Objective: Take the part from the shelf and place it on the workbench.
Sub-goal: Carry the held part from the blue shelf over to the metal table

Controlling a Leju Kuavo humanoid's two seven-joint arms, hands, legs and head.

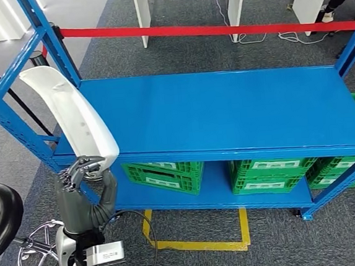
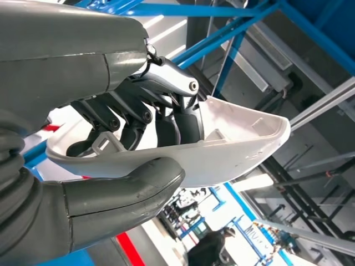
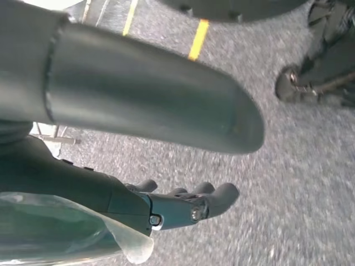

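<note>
Gripping the lower end of one white part (image 1: 73,114), the left hand (image 1: 86,173) sits just off the front left corner of the blue metal shelf (image 1: 220,113), dark fingers curled over the part's edge and the thick grey thumb under it. In the left wrist view the same hand (image 2: 138,138) has its fingers (image 2: 125,119) inside the hollow of the part (image 2: 234,141), a long, curved, smooth plastic shell that narrows to a rounded tip, with the thumb pressed on its glossy outer face. From the hand the part rises tilted up and away, in the air over the shelf's left end, its upper tip beside the blue upright. One shelf unit with two flat tiers stands on grey carpet; three stacks of green slotted plastic crates (image 1: 167,174) sit in a row on the lower tier. The right hand (image 3: 184,205) hangs above the carpet (image 3: 301,166), holding nothing, its fingers loosely extended and apart.
</note>
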